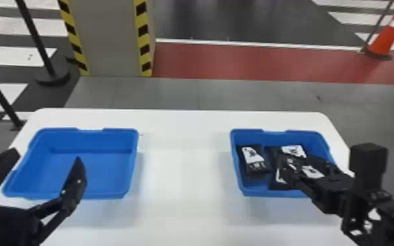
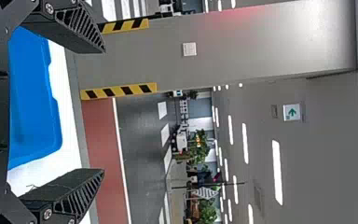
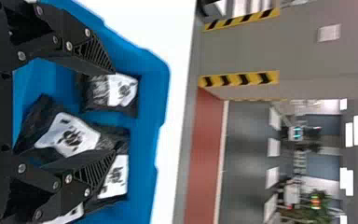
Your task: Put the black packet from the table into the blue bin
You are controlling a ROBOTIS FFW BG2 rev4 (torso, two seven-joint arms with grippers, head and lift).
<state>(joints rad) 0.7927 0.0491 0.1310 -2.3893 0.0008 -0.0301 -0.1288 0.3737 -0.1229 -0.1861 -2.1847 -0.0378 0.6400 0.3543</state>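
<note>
"What stood farthest left?"

"A slim black post [image 1: 36, 36] on a round, flat base. Then came the left gripper [image 1: 47, 156], its two wedge-shaped fingers spread wide, with nothing between the tips. Its wrist view showed their slatted, ribbed sides. In the head view they overlapped the left blue bin [image 1: 88, 140], a shallow tray with smooth, sloping walls and rounded corners."

"And behind that?"

"A flat-sided grey column [image 1: 114, 39], its edges banded in yellow and black. The smooth white table [image 1: 183, 183] ran between the two bins."

"Where were the packets?"

"In the right blue bin [image 1: 255, 192]. I made out several black packets [image 3: 70, 135], soft, creased and a bit shiny, with crisp white printed panels. One lay by the left wall; others lay overlapping, partly under the fingers. Which one the task meant, I couldn't tell."

"Was the right gripper holding one?"

"No, the right gripper [image 1: 297, 160] was down over that bin with its ribbed, tapered fingers apart. A packet showed in the gap, unpinched; whether either finger brushed it, I couldn't tell."

"Anything farther right?"

"An orange cone [image 1: 386, 39] with white bands, on the floor beyond."
</note>
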